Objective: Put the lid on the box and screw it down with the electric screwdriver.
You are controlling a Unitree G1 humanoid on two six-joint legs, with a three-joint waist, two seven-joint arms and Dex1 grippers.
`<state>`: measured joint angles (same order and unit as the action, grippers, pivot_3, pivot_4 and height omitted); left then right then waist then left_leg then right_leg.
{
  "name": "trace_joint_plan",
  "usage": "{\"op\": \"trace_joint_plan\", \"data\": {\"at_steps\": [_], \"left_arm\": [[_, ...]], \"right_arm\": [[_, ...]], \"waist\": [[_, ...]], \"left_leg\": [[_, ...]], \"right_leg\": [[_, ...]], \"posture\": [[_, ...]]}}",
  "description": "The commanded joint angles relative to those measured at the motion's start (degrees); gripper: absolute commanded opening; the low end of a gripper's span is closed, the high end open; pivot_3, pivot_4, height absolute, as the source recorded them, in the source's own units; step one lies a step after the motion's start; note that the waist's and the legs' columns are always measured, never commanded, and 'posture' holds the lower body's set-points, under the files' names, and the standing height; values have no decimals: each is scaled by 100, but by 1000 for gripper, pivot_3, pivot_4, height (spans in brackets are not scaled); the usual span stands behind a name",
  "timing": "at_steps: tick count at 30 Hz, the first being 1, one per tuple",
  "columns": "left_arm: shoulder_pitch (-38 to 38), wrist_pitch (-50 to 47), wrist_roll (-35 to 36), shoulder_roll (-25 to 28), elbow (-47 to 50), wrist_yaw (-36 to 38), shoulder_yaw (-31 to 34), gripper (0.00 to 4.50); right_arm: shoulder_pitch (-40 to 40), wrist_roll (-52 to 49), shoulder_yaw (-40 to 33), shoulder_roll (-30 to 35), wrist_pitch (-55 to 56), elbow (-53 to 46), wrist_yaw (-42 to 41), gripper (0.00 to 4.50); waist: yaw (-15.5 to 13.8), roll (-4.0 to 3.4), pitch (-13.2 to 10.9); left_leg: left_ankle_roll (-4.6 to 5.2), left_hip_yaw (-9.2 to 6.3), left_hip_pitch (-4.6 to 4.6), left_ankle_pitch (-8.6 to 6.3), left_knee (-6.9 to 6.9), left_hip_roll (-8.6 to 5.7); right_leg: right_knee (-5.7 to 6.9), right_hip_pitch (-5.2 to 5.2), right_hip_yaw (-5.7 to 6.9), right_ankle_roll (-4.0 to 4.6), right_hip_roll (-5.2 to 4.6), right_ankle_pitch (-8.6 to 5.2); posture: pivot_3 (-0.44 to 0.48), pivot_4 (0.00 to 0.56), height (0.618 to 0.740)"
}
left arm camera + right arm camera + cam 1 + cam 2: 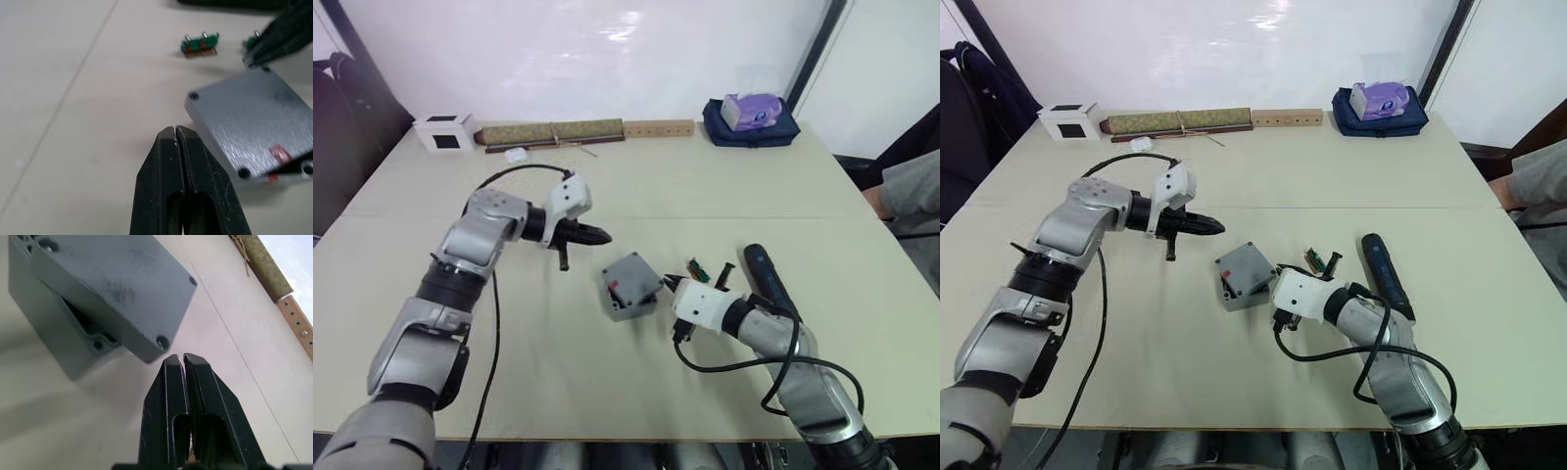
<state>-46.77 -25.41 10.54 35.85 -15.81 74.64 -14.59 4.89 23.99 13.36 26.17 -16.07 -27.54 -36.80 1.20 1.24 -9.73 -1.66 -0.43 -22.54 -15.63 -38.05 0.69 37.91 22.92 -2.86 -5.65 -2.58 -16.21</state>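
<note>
The right end effector, fingers pressed together and empty, sits just beside the lid, which lies skewed on the box with one corner overhanging, so squaring it looks like the next job. The left end effector, also closed and empty, hovers near the box's other side. The electric screwdriver lies on the desk outside the right arm, its long axis running away from the robot, with bare surface around it.

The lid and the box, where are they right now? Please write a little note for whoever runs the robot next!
Left gripper: shut, empty, hanging above the table left of the box.
Right gripper: shut, empty, at the lid's right edge.
Lid: lying on the box, but skewed, so the corners don't line up.
Electric screwdriver: on the table, right of the right arm.
Left to do: square the lid, pick up the screwdriver, drive the screws.
</note>
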Motion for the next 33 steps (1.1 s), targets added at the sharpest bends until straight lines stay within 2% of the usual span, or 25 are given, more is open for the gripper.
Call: {"op": "trace_joint_plan", "data": {"at_steps": [1, 7, 11, 20, 33], "left_arm": [[267, -715, 378, 471, 949, 441, 98, 0], [833, -902, 333, 1015, 1784, 635, -98, 0], [1117, -1159, 481, 926, 2219, 485, -149, 0], [1082, -1184, 417, 459, 2220, 78, -327, 0], [949, -1102, 409, 383, 2104, 6, -404, 0]], "right_arm": [[28, -46, -12, 61, 34, -125, 50, 95], [30, -84, -29, 125, 99, -73, 53, 95], [133, -118, 32, 158, 165, 5, 28, 95], [15, -335, 75, 139, 130, -206, -28, 95], [-121, -405, 162, 222, 256, -230, -25, 95]], "waist": [[4, -1, -1], [-29, -1, -1], [-37, -1, -1], [-26, -1, -1], [-28, -1, -1]], "left_leg": [[0, 0, 0, 0, 3, 0], [0, 3, 1, 0, 3, 2], [0, 3, 0, 0, 4, 3], [0, 2, 1, 0, 3, 2], [0, 2, 1, 0, 3, 2]], "right_leg": [[0, 4, 0, 0, 2, 0], [0, 1, 0, 2, -4, -1], [0, 0, 0, 3, -3, -2], [0, 1, 0, 3, -2, -2], [0, 1, 0, 3, -1, -2]], "posture": [[0, 150, 740], [0, 150, 740], [0, 150, 740], [0, 150, 740], [0, 150, 740]]}}
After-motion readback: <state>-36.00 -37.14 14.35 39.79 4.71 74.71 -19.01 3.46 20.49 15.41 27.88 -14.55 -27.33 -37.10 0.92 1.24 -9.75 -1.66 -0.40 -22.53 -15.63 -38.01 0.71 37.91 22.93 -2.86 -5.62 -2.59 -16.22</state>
